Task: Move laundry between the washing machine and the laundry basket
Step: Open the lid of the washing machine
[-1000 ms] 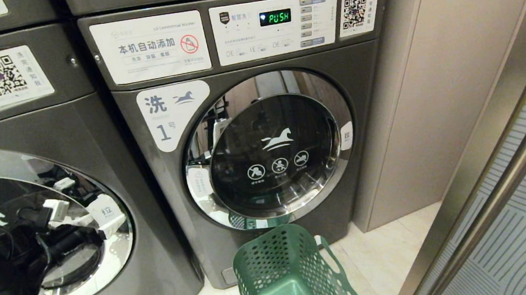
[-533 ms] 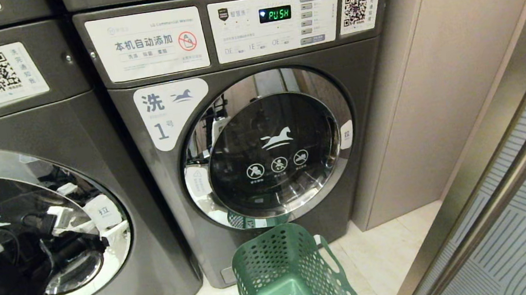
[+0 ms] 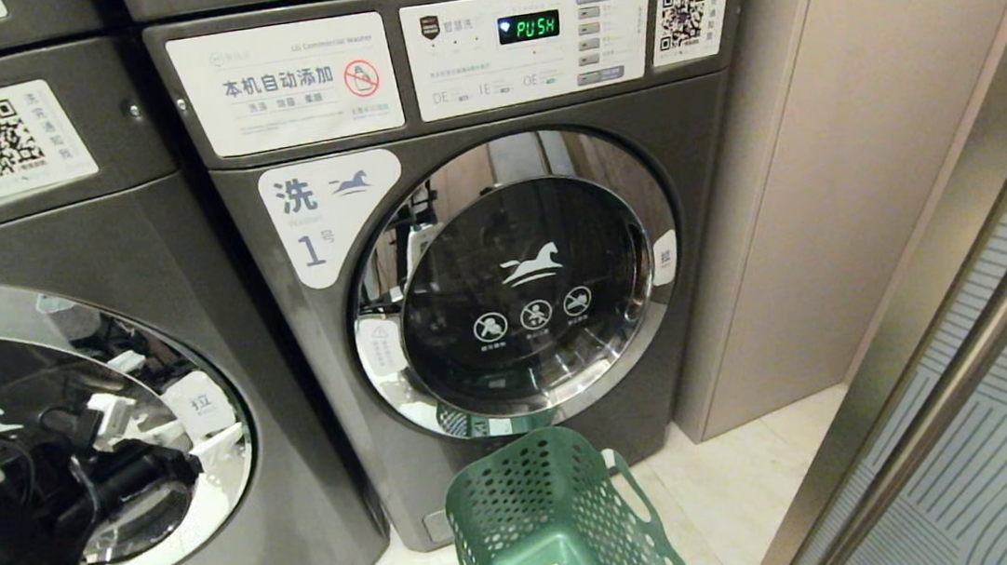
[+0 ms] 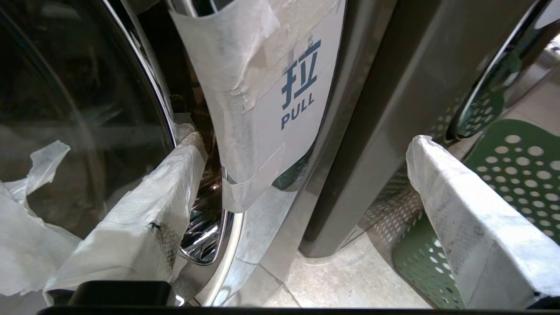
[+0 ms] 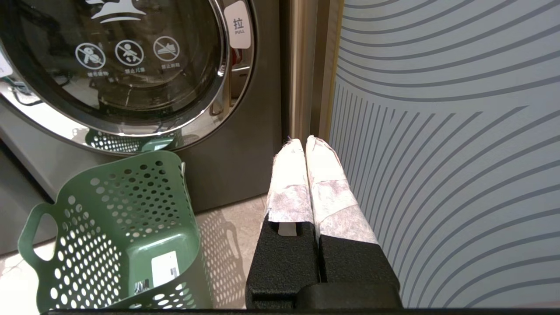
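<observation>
Left gripper (image 4: pixel 302 192) spread wide, straddling the taped PULL handle (image 4: pixel 280 100) of the left washing machine (image 3: pixel 137 265); handle long axis upright. Laundry basket (image 3: pixel 557 520) beside. Right gripper (image 5: pixel 306 153) closed, farther.

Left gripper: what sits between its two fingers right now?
In the left wrist view, the open left gripper straddles the taped PULL tab on the left-hand washer's door; beyond it, dark cabinet edge, floor tile and part of the green basket.

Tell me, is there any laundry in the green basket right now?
No: the green basket sits on the floor before the washing machine, and only its bare bottom with a white label shows inside.
</observation>
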